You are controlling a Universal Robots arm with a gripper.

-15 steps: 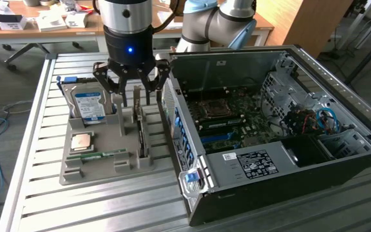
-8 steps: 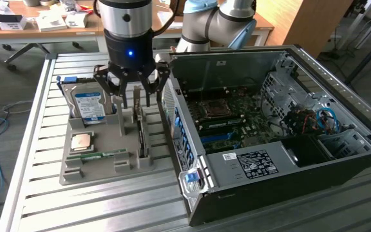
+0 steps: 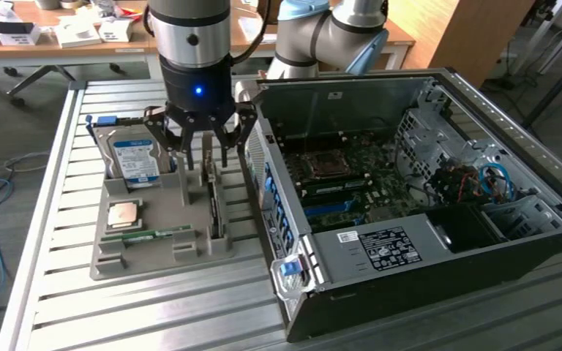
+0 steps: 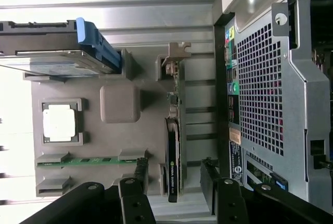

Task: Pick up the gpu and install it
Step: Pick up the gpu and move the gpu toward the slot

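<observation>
The gripper (image 3: 208, 162) stands in front of the gpu (image 3: 216, 208), so the card's upper end is hidden behind the fingers. The card sits edge-on in its tray slot, and its fan face cannot be made out. The gripper's linkage also covers one corner of the hard drive (image 3: 135, 157). The arm (image 3: 195, 44) is cut off at the picture's top edge, as is the cluttered desk (image 3: 66, 33) behind it. The print on the power supply label (image 3: 388, 246) is too small to read. In the wrist view the hard drive and the computer case (image 4: 270, 78) both run out of frame, and the lettering "NVIDIA" on the gpu's edge is legible.
</observation>
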